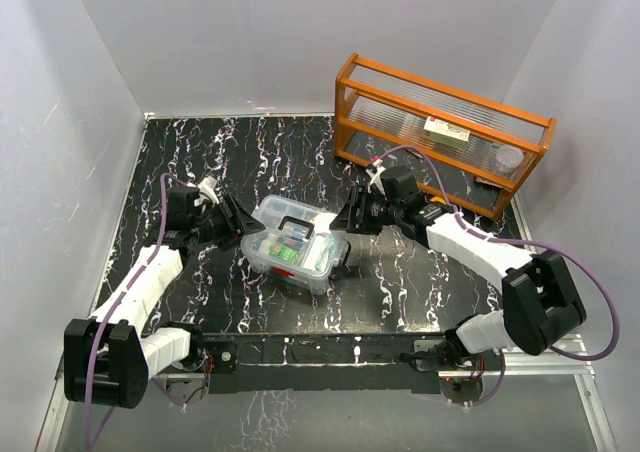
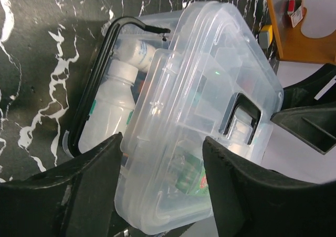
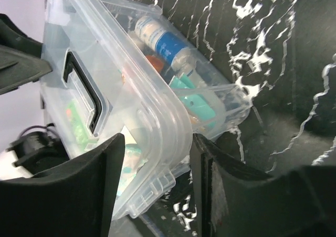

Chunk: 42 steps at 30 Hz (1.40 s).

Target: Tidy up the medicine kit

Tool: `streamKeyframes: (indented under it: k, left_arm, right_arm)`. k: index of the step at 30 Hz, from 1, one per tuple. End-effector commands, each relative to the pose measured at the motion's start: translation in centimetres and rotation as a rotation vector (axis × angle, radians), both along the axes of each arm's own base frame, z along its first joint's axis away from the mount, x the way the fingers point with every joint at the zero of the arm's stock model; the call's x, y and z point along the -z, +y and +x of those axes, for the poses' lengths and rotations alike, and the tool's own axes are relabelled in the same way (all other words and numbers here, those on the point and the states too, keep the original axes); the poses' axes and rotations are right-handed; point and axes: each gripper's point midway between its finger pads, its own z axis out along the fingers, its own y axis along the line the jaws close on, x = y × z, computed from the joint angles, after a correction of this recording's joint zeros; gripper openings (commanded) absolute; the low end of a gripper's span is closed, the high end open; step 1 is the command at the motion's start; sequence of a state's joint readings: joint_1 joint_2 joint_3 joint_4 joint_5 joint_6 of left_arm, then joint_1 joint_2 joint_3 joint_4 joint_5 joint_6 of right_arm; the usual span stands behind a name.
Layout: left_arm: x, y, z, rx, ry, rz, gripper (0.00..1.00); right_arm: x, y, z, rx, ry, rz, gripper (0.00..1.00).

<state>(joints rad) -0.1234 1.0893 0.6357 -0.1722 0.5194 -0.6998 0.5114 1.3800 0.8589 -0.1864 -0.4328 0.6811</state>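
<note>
Standing by the black, white-veined counter (image 1: 400, 282), I see the medicine kit (image 1: 312, 268), a clear plastic rounded-rectangular box with a small red mark (image 1: 285, 270) on its front. It sits near the middle of the counter, between the 2 arms. Its clear plastic lid (image 1: 288, 215) with the dark handle (image 2: 239, 116) lies over the box and covers it.

The left claw (image 1: 243, 224) reaches in from the left and the right claw (image 1: 342, 220) from the right, each at 1 end of the lid. From the left wrist, the 2 black fingers (image 2: 89, 195) are at the lid's near end, 1 on either side, and that claw is opening. From the right wrist, its fingers (image 3: 89, 190) are likewise opening at the opposite end, with the rim between them.

Below the lid, a white plastic bottle (image 2: 113, 108) lies on its side along the box's black-edged rim (image 2: 102, 58), and a green packet (image 2: 190, 178) shows through the clear plastic. A small blue-labelled bottle (image 3: 164, 44) and a teal object (image 3: 195, 105) lie inside the box.

An orange wooden rack (image 1: 440, 137) with ribbed clear panels stands at the far right of the counter, well apart from the kit, with a small cream box (image 1: 447, 132) in it.
</note>
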Motion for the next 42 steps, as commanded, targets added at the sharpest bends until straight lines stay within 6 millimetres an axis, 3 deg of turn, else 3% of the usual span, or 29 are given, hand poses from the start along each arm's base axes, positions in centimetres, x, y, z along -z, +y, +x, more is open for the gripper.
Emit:
streamKeyframes:
  k: [1, 8, 15, 29, 37, 42]
  left_arm:
    - [-1.0, -0.6, -0.6, 0.064, 0.0, 0.027, 0.64]
    - [-3.3, 0.5, -1.0, 0.108, -0.063, 0.132, 0.84]
    - [-3.1, 1.5, -0.3, 0.144, -0.066, 0.226, 0.87]
    - [-1.4, -0.2, 2.3, 0.224, -0.006, 0.174, 0.81]
    - [-0.1, 0.1, 2.6, 0.214, 0.048, 0.19, 0.7]
    - [1.4, 0.1, 2.3, 0.222, 0.093, 0.195, 0.6]
  right_arm:
    - [-3.8, -0.4, 1.4, 0.028, -0.148, -0.021, 0.57]
    - [-5.1, -2.5, -0.6, 0.087, -0.153, -0.025, 0.75]
    - [-3.9, -3.3, -2.6, 0.138, -0.122, 0.042, 0.78]
    - [-2.0, -1.4, -1.0, 0.145, -0.072, 0.111, 0.71]
    - [3.3, -3.3, -1.0, 0.304, 0.083, 0.021, 0.52]
    - [4.4, -3.7, -1.7, 0.306, 0.115, 0.0, 0.46]
